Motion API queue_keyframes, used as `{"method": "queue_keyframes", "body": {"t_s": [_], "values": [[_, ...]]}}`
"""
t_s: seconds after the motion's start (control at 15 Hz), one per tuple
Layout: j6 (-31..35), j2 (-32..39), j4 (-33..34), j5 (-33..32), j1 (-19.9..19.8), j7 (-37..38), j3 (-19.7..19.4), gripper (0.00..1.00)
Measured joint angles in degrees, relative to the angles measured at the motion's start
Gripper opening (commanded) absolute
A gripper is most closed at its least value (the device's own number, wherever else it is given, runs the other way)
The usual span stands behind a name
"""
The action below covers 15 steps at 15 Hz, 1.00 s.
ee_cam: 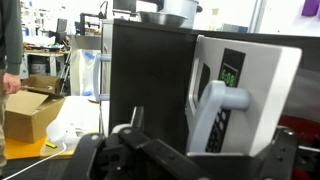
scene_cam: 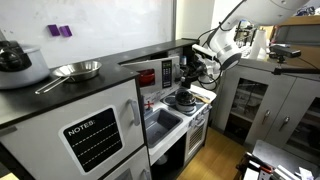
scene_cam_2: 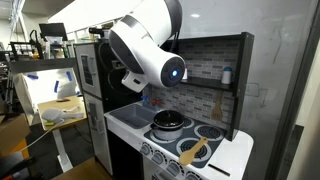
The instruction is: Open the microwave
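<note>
The microwave (scene_cam: 152, 77) sits under the black countertop, with a white-framed door, a dark window and a dark control strip with a green display. In the wrist view its door (ee_cam: 262, 80) fills the right side, seen at an angle, with a pale grey handle (ee_cam: 222, 108) sticking out. The door is open. My gripper (scene_cam: 189, 68) is right in front of the microwave. In the wrist view its dark fingers (ee_cam: 210, 138) are spread wide, open, with the handle between them and no clear contact. In an exterior view the arm's white body (scene_cam_2: 150, 50) hides the gripper.
A black pot (scene_cam: 183, 100) stands on the toy stove below the gripper, with a wooden spatula (scene_cam_2: 196, 150) beside it. A steel pan (scene_cam: 76, 70) lies on the countertop. The white "NOTES" door (scene_cam: 95, 135) and a sink (scene_cam: 160, 122) are nearby. A cardboard box (ee_cam: 30, 110) is on the floor.
</note>
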Motion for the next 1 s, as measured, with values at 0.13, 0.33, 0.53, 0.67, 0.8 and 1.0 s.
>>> {"method": "queue_keyframes", "body": {"t_s": [0.13, 0.33, 0.53, 0.67, 0.8, 1.0], "values": [[0.0, -0.1, -1.1, -0.3, 0.0, -0.5, 0.0, 1.0], [-0.1, -0.7, -2.6, -1.2, 0.0, -1.1, 0.0, 1.0], [-0.2, -1.9, -4.4, -1.9, 0.0, -1.9, -0.1, 1.0], [-0.2, -3.1, -5.9, -2.2, 0.0, -2.3, -0.4, 1.0], [-0.2, -4.2, -7.4, -2.4, 0.0, -2.8, -0.6, 1.0], [-0.2, -5.7, -9.2, -2.5, 0.0, -3.4, -0.6, 1.0]]}}
